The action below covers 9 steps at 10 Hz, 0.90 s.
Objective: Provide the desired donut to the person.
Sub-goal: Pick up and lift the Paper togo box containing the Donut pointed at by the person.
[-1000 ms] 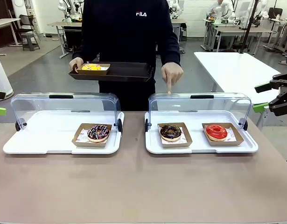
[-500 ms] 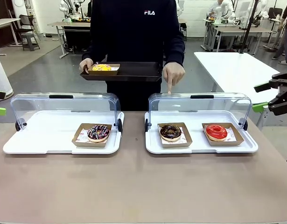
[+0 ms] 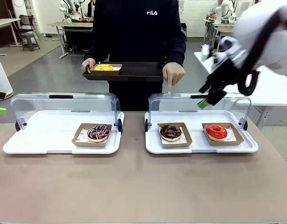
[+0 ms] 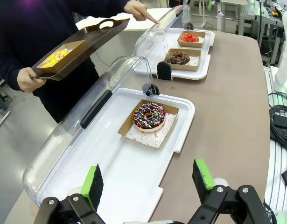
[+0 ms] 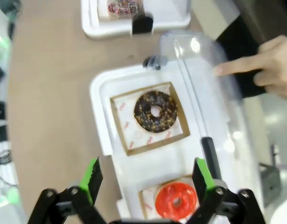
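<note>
On the table (image 3: pixel 134 186), the right-hand white tray (image 3: pixel 199 150) holds two donuts in brown card holders: a chocolate donut (image 3: pixel 171 132) at its left end and a red donut (image 3: pixel 216 132) at its right. Over this tray hangs the right gripper (image 5: pixel 147 179), its green-padded fingers spread wide, holding and touching nothing. In its own wrist view the red donut sits almost straight below, between the fingers, while the chocolate one lies farther ahead, close to the gripper's centre line. It is round, so it offers no long axis to line up on.

The left gripper (image 4: pixel 147 179), likewise wide apart and empty, hovers at the near end of the other tray, with the sprinkled donut (image 4: pixel 149 116) ahead of it and the chocolate one well beyond.

Behind the raised clear lid (image 3: pixel 180 107) the person's hand (image 3: pixel 171 74) points a finger down at the chocolate end, so that looks like the donut wanted, and the right arm is plainly the nearer. The other hand holds a black tray (image 3: pixel 134 72) carrying a yellow donut (image 3: pixel 103 67)
</note>
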{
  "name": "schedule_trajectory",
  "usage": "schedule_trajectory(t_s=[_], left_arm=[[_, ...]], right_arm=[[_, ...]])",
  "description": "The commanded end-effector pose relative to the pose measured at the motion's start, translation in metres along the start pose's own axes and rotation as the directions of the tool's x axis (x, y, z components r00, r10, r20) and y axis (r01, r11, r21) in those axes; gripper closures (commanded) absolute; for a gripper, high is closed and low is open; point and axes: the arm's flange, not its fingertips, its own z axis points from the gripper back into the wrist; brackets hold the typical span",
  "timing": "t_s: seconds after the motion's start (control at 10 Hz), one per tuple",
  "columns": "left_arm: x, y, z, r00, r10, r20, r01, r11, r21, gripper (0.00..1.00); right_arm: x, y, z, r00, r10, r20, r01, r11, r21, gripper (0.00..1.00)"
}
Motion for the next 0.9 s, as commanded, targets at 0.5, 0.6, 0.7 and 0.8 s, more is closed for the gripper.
schedule_trajectory(t_s=[0.5, 0.6, 0.7, 0.8], left_arm=[[-0.002, 0.002, 0.000, 0.999, -0.019, 0.027, 0.018, 1.000, 0.007, 0.00], [-0.002, 0.002, 0.000, 0.999, -0.019, 0.027, 0.018, 1.000, 0.007, 0.00], [-0.002, 0.002, 0.000, 0.999, -0.019, 0.027, 0.018, 1.000, 0.007, 0.00], [-0.002, 0.002, 0.000, 0.999, -0.019, 0.027, 0.018, 1.000, 0.007, 0.00]], right_arm=[[-0.018, 0.002, -0.074, 0.970, 0.072, -0.232, -0.058, 0.996, 0.065, 0.00], [-0.018, 0.002, -0.074, 0.970, 0.072, -0.232, -0.058, 0.996, 0.065, 0.00], [-0.018, 0.002, -0.074, 0.970, 0.072, -0.232, -0.058, 0.996, 0.065, 0.00], [-0.018, 0.002, -0.074, 0.970, 0.072, -0.232, -0.058, 0.996, 0.065, 0.00]])
